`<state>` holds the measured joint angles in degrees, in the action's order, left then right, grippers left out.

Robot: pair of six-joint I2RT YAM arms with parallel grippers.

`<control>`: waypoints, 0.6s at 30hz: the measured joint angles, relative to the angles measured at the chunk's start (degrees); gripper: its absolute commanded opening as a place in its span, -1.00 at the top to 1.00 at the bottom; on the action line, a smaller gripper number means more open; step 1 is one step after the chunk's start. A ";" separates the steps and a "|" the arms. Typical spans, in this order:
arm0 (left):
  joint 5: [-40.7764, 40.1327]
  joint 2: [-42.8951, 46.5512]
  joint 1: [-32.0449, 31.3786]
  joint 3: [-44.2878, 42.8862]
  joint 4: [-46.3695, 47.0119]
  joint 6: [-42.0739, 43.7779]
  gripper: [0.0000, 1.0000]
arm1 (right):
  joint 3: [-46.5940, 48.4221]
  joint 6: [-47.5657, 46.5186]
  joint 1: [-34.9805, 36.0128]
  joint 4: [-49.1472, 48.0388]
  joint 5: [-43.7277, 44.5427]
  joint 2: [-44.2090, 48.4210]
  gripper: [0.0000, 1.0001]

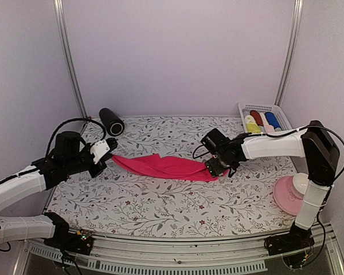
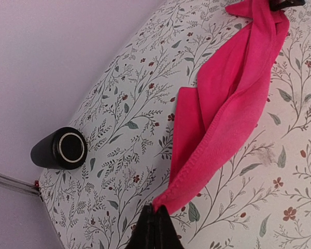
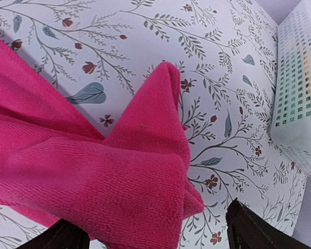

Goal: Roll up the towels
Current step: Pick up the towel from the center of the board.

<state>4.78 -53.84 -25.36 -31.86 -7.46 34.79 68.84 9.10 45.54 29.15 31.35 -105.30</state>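
A hot pink towel point(image 1: 166, 166) lies bunched lengthwise across the middle of the table, drawn out between both arms. My left gripper point(image 1: 109, 153) is shut on its left corner; in the left wrist view the dark fingertips point(image 2: 156, 220) pinch the hem, and the towel point(image 2: 233, 98) runs away up and to the right. My right gripper point(image 1: 215, 167) stands open at the towel's right end. In the right wrist view the towel's folded end point(image 3: 119, 176) lies loose between the two widely spread fingers point(image 3: 246, 231). Rolled towels, yellow point(image 1: 251, 124), red point(image 1: 257, 117) and blue point(image 1: 272, 120), lie in the basket.
A white mesh basket point(image 1: 284, 114) stands at the back right, and its wall point(image 3: 300, 78) also shows in the right wrist view. A black cylinder point(image 1: 111, 121) lies at the back left. A pink plate point(image 1: 284, 197) with a white bowl sits by the right arm's base.
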 measured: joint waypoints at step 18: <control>-1.44 1.05 0.33 0.92 1.18 -0.57 1.00 | -8.55 3.74 -5.97 -11.67 -10.47 6.32 0.50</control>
<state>3.33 -52.80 -25.04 -30.94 -6.28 34.22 60.29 12.84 39.57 17.47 20.88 -98.98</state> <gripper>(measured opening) 0.004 0.353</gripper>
